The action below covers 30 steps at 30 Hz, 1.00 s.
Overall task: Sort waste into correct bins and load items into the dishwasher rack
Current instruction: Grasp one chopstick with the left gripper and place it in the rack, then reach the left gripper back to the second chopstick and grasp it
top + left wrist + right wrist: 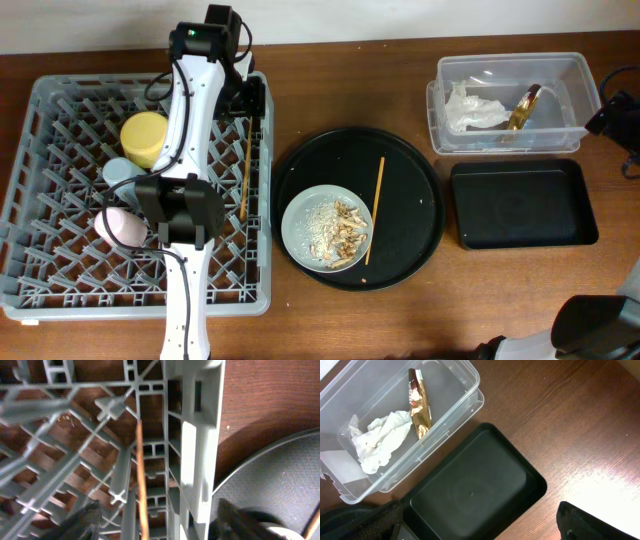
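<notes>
Nearest you, the pink cup (122, 226) sits in the rack (60, 295), with the blue cup (118, 170) and the yellow bowl (145, 138) behind it, all held among pegs (114, 406) well inside the walls. On the round tray (415, 240) beside the rack, the plate (292, 225) carries the rice and brown scraps (340, 228), and one chopstick (378, 210) lies just right of it on the tray floor; both are yet to be dealt with. Further back, the other chopstick (140, 480) lies along the rack's right wall (197, 460), tucked there so it cannot roll. Your left jaws stand apart on either side of it and seem not to touch it, though their tips are blurred. Lift straight up: pegs crowd the left, the wall the right. Off to the right, the empty black bin (480, 490) has open room above it, and your right jaws hang wide apart near it, gripping nothing. Farthest, the clear tub (470, 390) holds the napkin (382, 440) and wrapper (419, 407).
</notes>
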Each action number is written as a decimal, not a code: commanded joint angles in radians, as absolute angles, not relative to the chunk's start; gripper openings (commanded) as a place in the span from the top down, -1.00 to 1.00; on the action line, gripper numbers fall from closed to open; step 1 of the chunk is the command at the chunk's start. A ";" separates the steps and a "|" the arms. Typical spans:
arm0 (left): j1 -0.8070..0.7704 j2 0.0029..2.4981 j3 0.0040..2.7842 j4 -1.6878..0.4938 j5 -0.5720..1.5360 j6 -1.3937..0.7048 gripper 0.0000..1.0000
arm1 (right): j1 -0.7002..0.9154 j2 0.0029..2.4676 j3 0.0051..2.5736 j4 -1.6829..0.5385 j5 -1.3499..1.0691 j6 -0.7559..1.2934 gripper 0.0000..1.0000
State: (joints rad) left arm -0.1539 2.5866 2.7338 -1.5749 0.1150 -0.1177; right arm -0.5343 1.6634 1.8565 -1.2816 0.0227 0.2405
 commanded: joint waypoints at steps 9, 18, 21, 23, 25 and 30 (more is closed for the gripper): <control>-0.286 2.513 2.914 -1.688 0.407 -0.110 -0.50 | -0.537 1.658 1.872 -1.283 0.035 0.251 -0.97; -0.677 2.515 2.587 -1.488 0.233 -0.157 -0.17 | -0.537 1.658 1.872 -1.283 0.035 0.251 -0.97; -0.700 2.515 2.455 -1.395 0.089 -0.224 0.04 | -0.537 1.658 1.872 -1.283 0.035 0.251 -0.97; -0.700 2.515 2.410 -1.349 0.084 -0.260 0.16 | -0.537 1.658 1.872 -1.283 0.035 0.251 -0.97; -0.701 2.515 2.350 -1.282 0.081 -0.313 0.20 | -0.537 1.658 1.872 -1.283 0.035 0.251 -0.97; -0.716 2.516 2.243 -1.158 0.078 -0.321 0.20 | -0.537 1.658 1.872 -1.283 0.035 0.251 -0.97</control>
State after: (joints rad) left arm -0.7040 2.5317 2.2631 -1.1797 0.0952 -0.3000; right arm -0.5343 1.6634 1.8565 -1.2819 0.0227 0.2401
